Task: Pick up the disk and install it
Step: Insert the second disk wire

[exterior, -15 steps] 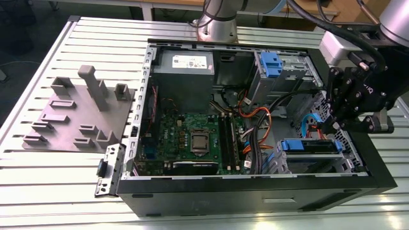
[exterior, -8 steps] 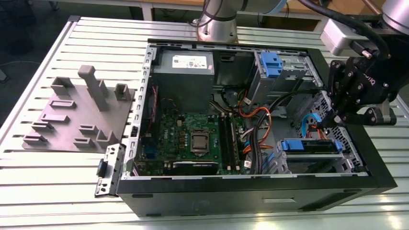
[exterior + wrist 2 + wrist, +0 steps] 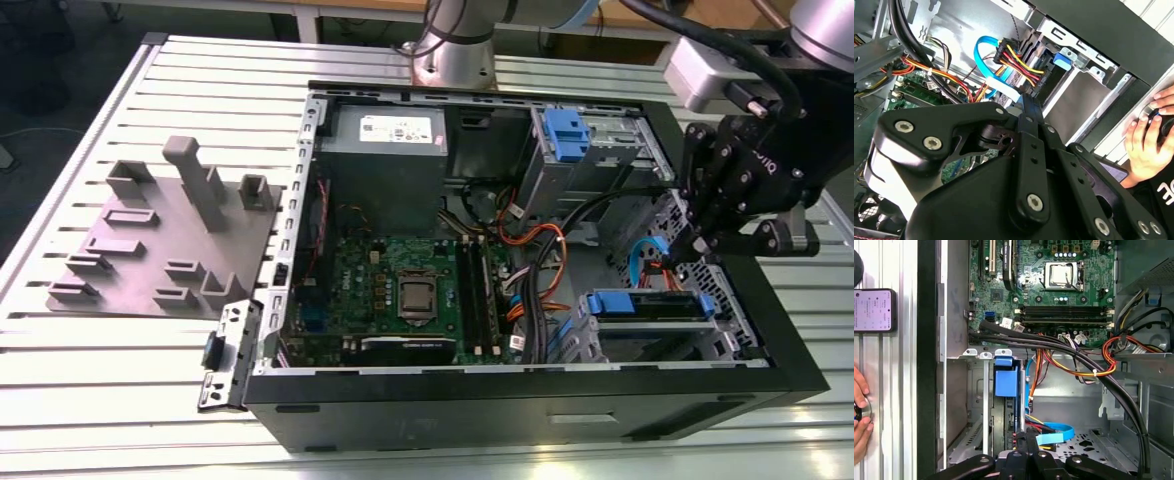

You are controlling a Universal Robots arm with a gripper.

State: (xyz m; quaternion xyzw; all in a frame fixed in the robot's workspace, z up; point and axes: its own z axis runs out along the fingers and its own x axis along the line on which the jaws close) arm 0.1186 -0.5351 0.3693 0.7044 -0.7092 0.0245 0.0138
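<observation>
While the pincer (image 3: pixel 695 248) hangs inside the open PC case (image 3: pixel 534 405), tips pressed together w/ nothing between them, the disk (image 3: pixel 654 303) sits slotted in the lower bay (image 3: pixel 667 345) — approx 4 o'clock in the exterior view, just at the pincer's 6 o'clock. Red-yellow and blue cables (image 3: pixel 1019 62) crowd beside it; a person's hand (image 3: pixel 1146 145) lies outside the case.

Hand (image 3: pixel 1145 145) cut by second wrist view's edge — disk (image 3: pixel 650 304) mostly hidden inside drive cage (image 3: pixel 731 325)
</observation>
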